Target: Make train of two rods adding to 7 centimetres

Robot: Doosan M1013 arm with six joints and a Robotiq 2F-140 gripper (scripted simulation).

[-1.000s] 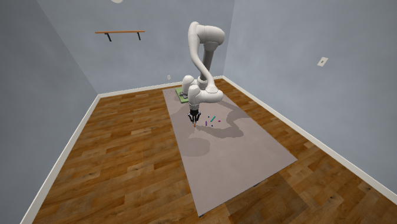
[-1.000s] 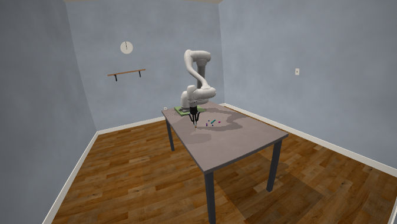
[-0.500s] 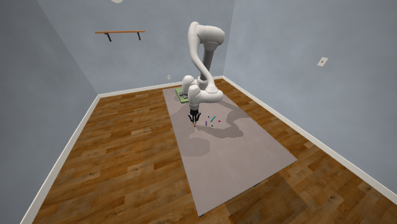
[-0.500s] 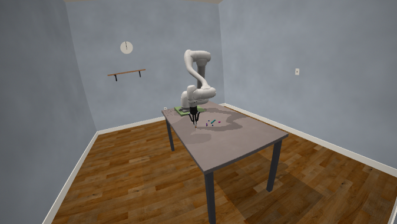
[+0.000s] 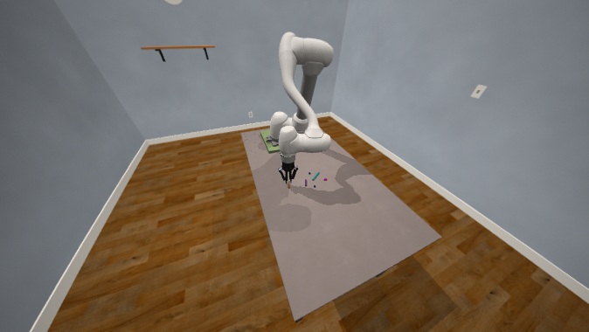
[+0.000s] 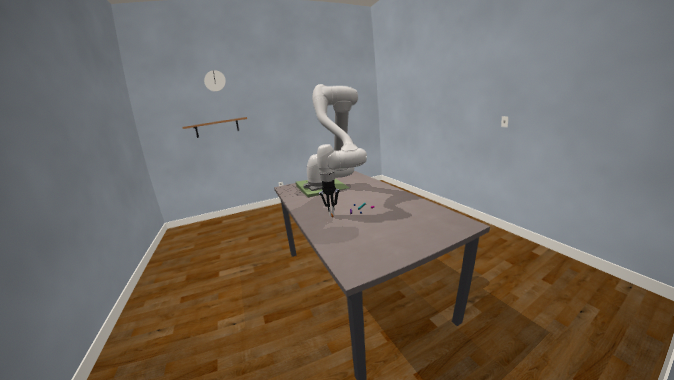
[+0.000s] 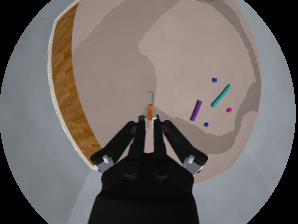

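My gripper point(image 5: 288, 183) point(image 6: 331, 211) point(image 7: 150, 111) points straight down at the table point(image 5: 349, 227) point(image 6: 400, 240) near its left edge. Its fingers stand slightly apart around an orange rod point(image 7: 150, 112) that lies flat on the table between the fingertips. A grey rod point(image 7: 149, 98) lies just beyond the orange one, end to end with it in one line. To the right lie a purple rod point(image 5: 306, 182) point(image 7: 196, 110), a turquoise rod point(image 5: 315, 176) point(image 7: 221, 95), a small magenta rod point(image 5: 325, 179) point(image 7: 229, 110) and two blue rods point(image 7: 214, 80) point(image 7: 206, 124), well apart from the orange and grey pair.
The arm's green base plate point(image 5: 271, 146) point(image 6: 305, 187) sits at the far end of the table. The table's left edge point(image 7: 79, 96) runs close to the gripper, with wooden floor below it.
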